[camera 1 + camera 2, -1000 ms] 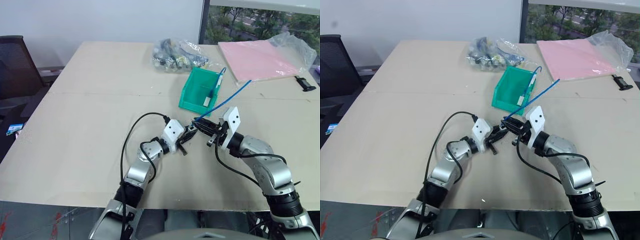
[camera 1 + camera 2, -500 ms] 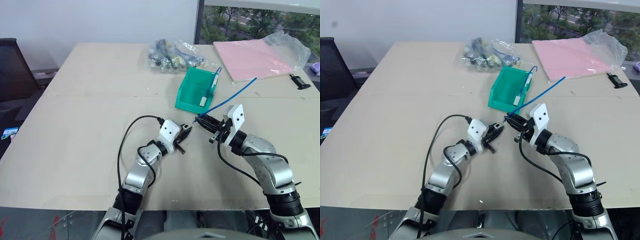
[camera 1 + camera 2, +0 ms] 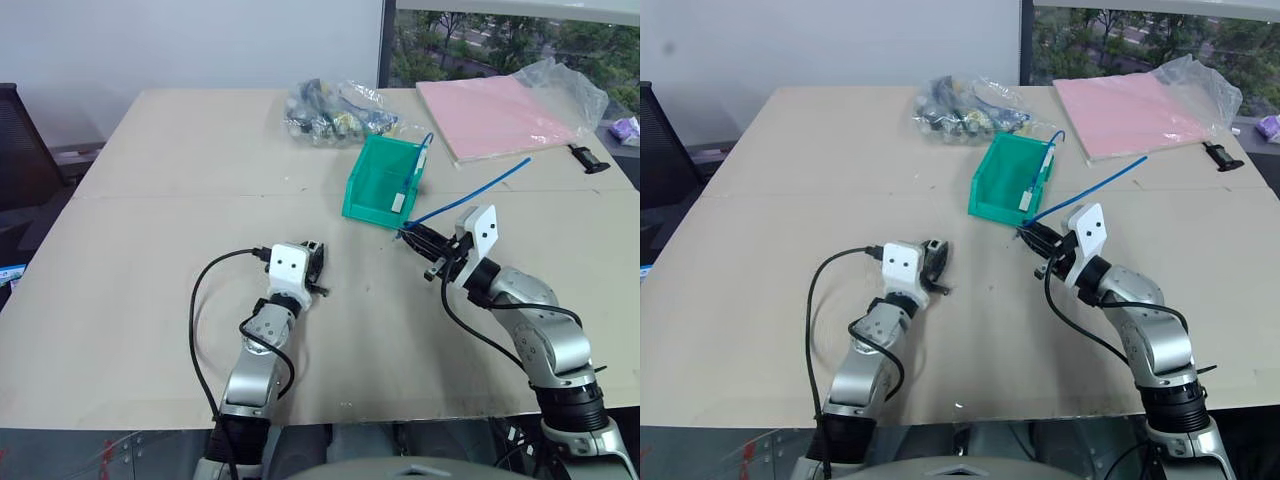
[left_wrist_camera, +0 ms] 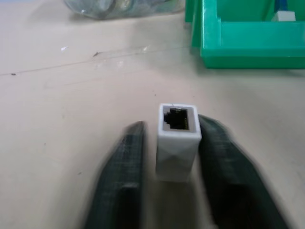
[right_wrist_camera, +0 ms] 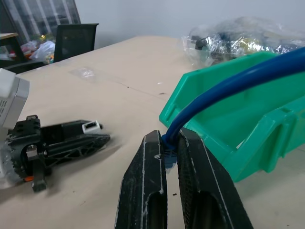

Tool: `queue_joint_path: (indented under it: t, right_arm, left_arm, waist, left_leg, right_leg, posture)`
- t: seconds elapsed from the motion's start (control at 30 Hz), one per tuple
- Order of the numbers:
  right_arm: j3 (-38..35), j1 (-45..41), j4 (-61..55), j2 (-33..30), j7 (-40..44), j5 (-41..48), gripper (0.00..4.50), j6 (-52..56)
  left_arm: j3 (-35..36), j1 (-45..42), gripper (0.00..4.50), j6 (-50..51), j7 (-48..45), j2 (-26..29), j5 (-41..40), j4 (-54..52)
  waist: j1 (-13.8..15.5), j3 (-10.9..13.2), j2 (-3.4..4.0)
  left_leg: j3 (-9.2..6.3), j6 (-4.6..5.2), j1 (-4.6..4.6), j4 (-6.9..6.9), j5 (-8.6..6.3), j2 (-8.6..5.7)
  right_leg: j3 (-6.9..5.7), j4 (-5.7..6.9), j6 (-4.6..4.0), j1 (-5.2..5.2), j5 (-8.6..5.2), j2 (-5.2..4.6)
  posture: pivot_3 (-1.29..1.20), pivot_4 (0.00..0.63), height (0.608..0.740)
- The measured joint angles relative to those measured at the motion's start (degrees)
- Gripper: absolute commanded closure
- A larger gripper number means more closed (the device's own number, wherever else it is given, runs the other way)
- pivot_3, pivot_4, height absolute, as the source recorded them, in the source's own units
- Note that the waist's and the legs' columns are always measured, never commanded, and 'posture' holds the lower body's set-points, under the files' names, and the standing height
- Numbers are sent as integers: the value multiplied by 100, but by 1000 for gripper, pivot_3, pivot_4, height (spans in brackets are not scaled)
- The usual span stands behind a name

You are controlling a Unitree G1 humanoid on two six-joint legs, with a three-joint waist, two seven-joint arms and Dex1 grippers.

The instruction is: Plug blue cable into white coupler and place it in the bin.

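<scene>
Bright, even daylight spreads over the pale beige tabletop [image 3: 150, 200], shadows soft and faint. The clear crinkled plastic wrap [image 3: 560, 85] catches glare near the window. In the left wrist view, the black fingers [image 4: 121, 181] are smeared with blur.

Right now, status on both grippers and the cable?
Right gripper shut on blue cable. White coupler between left gripper's parted fingers, unplugged. Bin ahead, nothing blocking.
</scene>
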Motion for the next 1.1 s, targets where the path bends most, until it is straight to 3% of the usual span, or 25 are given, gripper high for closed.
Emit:
queue_joint_path:
  t: [0.1,0.3,0.4,0.5,0.63,0.9,1.1]
  right_arm:
    - [0,-3,2,-5,30,11,4500,51]
    - [0,-17,28,-6,35,11,4500,75]
    - [0,-28,71,10,31,5,4500,73]
    - [9,-83,133,34,29,0,4500,67]
    - [20,-173,200,82,24,-27,4500,27]
    - [14,-169,244,165,-45,-95,4500,-62]
    - [-5,-36,163,193,-191,-104,4500,-63]
  left_arm:
    - [15,73,45,80,-218,100,-150,-99]
    - [71,288,45,108,-1061,758,-579,-332]
    - [216,282,45,-66,-2254,1595,-1100,-141]
    - [364,-68,45,-164,-3091,2053,-1429,381]
    - [296,-1435,45,-642,-4672,2653,-1585,2281]
    - [-172,-3697,45,-2023,-6440,2610,-915,5512]
    - [-391,-4646,45,-3052,-7116,2476,-349,7015]
  waist:
    - [-2,0,0]
    - [-30,0,1]
    - [-43,3,6]
    - [-30,4,6]
    - [15,4,6]
    - [76,4,6]
    - [109,4,5]
  left_leg:
    - [1,-1,-1,-5,1,0]
    - [0,-2,0,-11,1,0]
    - [0,-6,1,-12,3,0]
    - [-3,-8,-1,-10,4,-3]
    - [8,-11,-3,-8,7,-8]
    - [17,-32,-27,-5,19,-11]
    - [16,-15,-30,-4,10,-11]
  right_leg:
    - [0,-8,0,-1,0,0]
    - [0,-11,0,-2,0,0]
    - [-2,-9,-2,-4,-1,1]
    - [-8,-9,-1,-4,-1,0]
    - [-21,-9,-2,-2,-1,4]
    - [-25,-12,-1,-20,-1,6]
    - [-26,-11,-1,-19,-1,5]
  posture:
    - [0,150,739]
    - [0,150,739]
    - [0,150,739]
    - [0,150,739]
    - [0,150,739]
    - [0,150,739]
    - [0,150,739]
